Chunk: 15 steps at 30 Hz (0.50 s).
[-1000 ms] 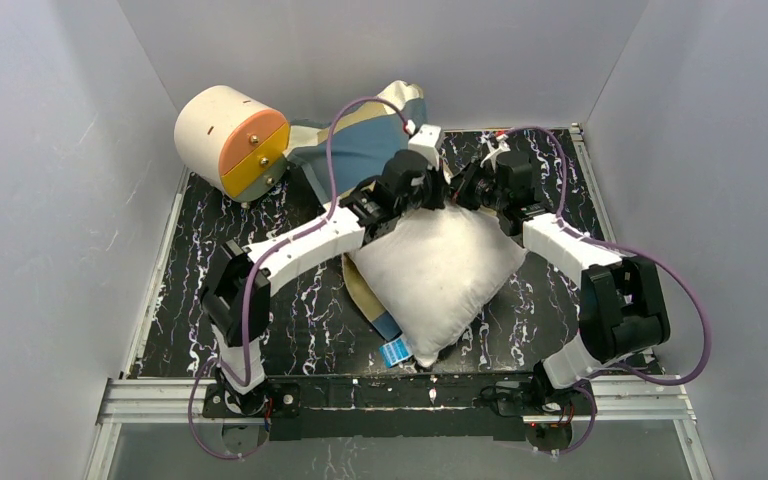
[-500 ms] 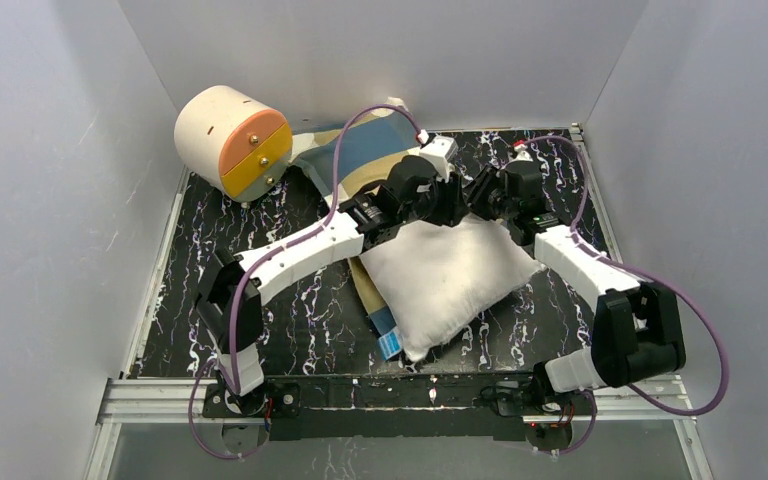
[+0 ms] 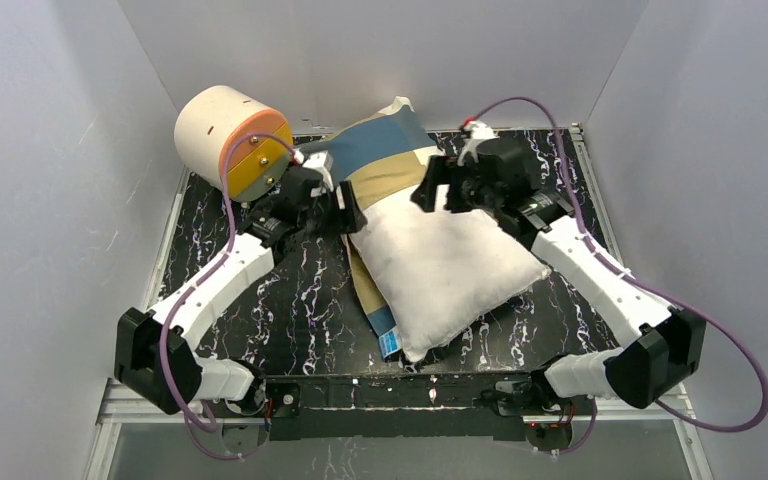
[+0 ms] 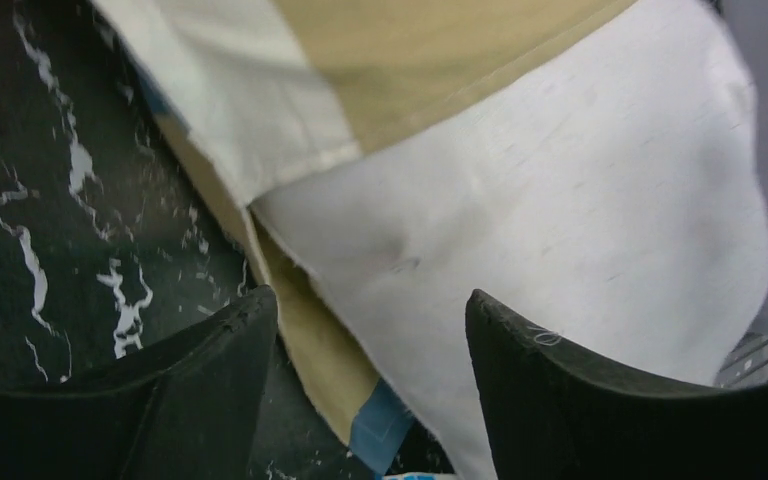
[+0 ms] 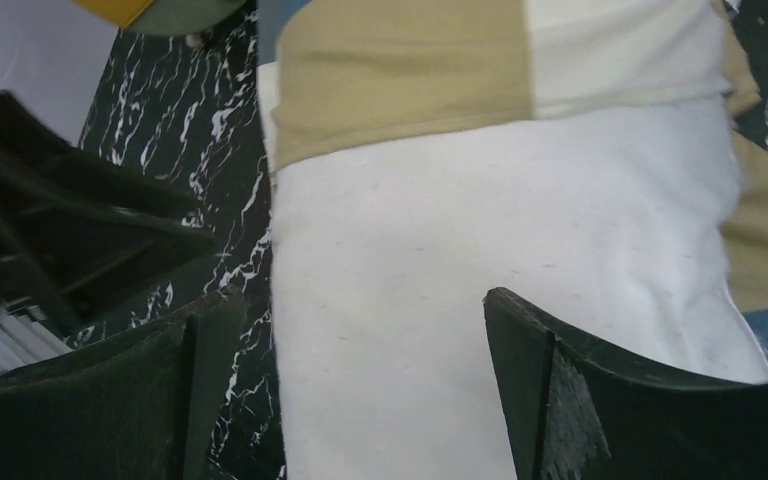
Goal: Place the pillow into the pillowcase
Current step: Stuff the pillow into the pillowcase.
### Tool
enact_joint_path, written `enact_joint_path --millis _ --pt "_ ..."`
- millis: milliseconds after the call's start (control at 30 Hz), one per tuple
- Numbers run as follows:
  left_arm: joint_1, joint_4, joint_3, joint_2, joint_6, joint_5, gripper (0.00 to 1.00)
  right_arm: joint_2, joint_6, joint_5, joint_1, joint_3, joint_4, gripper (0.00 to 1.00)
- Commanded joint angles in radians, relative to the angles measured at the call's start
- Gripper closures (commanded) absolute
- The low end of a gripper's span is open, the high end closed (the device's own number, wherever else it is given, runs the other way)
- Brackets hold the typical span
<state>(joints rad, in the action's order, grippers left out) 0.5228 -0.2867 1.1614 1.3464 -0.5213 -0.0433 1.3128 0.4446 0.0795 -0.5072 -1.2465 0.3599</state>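
The white pillow (image 3: 445,270) lies slantwise mid-table, its far end tucked under the top layer of the blue, tan and cream pillowcase (image 3: 385,160). The case's lower layer sticks out beneath the pillow's left edge. My left gripper (image 3: 338,208) is open at the pillow's far-left corner, beside the case's mouth. In the left wrist view the left gripper (image 4: 370,320) has its fingers spread over the pillow (image 4: 580,200) and the pillowcase (image 4: 410,60), holding nothing. My right gripper (image 3: 442,190) hovers open above the pillow's far end. In the right wrist view the right gripper (image 5: 360,310) is empty over the pillow (image 5: 480,260) and the pillowcase (image 5: 410,70).
A cream cylinder with an orange and yellow end (image 3: 232,138) lies at the back left, close to my left wrist. Grey walls enclose the black marbled table (image 3: 290,320) on three sides. A small blue tag (image 3: 395,350) pokes out at the pillow's near corner.
Both grippers went from shut to open and let go of the pillowcase edge. The left arm swung left toward the cylinder, the right drew back. The case now drapes over the pillow's far end.
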Motion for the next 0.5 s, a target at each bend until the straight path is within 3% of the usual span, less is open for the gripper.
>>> enact_joint_path --millis 0,167,333,367,400,433,467 --pt "-0.023 0.042 -0.178 -0.058 -0.073 -0.050 0.31 0.062 -0.137 -0.195 -0.199 -0.106 0.097 0.01" --pt "-0.044 0.221 -0.324 -0.023 -0.143 -0.088 0.27 0.163 -0.224 -0.373 -0.363 -0.141 0.076 0.01" --pt "-0.044 0.439 -0.455 0.072 -0.210 -0.068 0.28 0.324 -0.152 -0.488 -0.378 -0.107 0.044 0.01" --pt "-0.044 0.480 -0.475 0.102 -0.218 -0.075 0.32 0.356 -0.135 -0.491 -0.369 -0.105 0.017 0.02" --pt "-0.044 0.542 -0.493 0.124 -0.227 -0.091 0.44 0.389 -0.120 -0.479 -0.355 -0.113 -0.011 0.05" --pt "-0.044 0.590 -0.509 0.142 -0.245 -0.120 0.60 0.421 -0.104 -0.445 -0.339 -0.131 -0.034 0.09" --pt "-0.044 0.622 -0.516 0.153 -0.256 -0.154 0.83 0.456 -0.087 -0.419 -0.321 -0.159 -0.048 0.15"
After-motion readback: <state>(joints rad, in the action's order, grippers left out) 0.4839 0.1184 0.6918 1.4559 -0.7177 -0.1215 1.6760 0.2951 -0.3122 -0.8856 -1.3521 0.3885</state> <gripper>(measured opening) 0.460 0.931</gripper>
